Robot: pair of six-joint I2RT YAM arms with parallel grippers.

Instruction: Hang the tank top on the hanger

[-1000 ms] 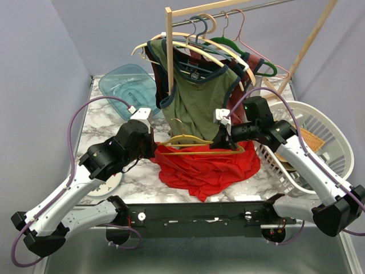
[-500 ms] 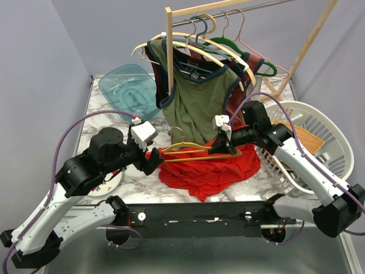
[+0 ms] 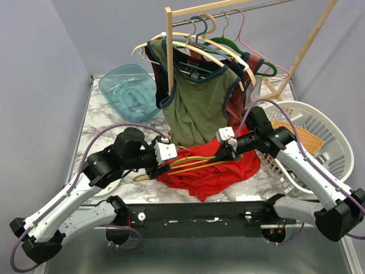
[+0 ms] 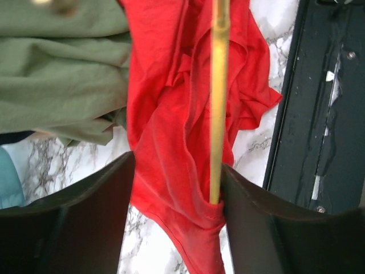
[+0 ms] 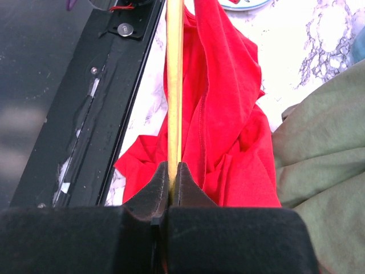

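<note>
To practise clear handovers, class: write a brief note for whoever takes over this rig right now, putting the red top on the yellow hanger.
The right gripper is shut on the hanger.
The left gripper is open, fingers either side of the hanger and the tank top.
The tank top lies bunched on the table; one hanger end seems tucked into a fold.
Done: hanger gripped. Left: get both shoulders inside the top.

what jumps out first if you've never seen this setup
The bright red tank top sits heaped at the table's near edge, the yellow hanger held across it. The right gripper is shut on the hanger's bar; the left gripper's open fingers straddle red fabric and the hanger's end. Behind hangs an olive-green top on a crowded rack.
</note>
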